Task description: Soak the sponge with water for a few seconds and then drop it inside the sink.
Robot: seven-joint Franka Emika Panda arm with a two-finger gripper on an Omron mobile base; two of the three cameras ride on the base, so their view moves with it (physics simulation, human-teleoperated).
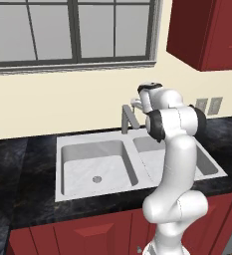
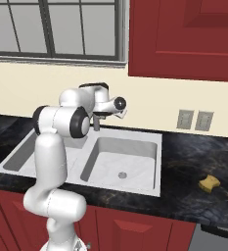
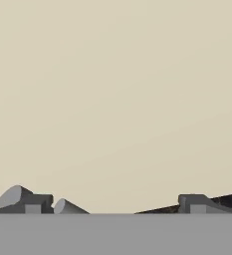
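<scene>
Sponge (image 2: 209,183) lies on the dark counter (image 2: 193,162), well apart from the gripper (image 3: 112,206) and right of the sink (image 2: 135,142); the gripper hangs raised near the tap (image 1: 126,118), fingertips (image 3: 35,203) seemingly spread apart, holding nothing, facing the cream wall (image 3: 117,99).

The left base view looks forward and down from behind the arm's left side, taking in the sink (image 1: 87,167) set in the dark desk (image 1: 23,174), with the window (image 1: 72,30) above. The right base view looks from behind the arm's right side at the same sink (image 2: 127,164), desk (image 2: 193,162) and window (image 2: 52,29), reaching further along the desk's right end. The hand view sits close to the cream wall (image 3: 115,99), facing it level, with the tool (image 3: 115,204) at its bottom.
</scene>
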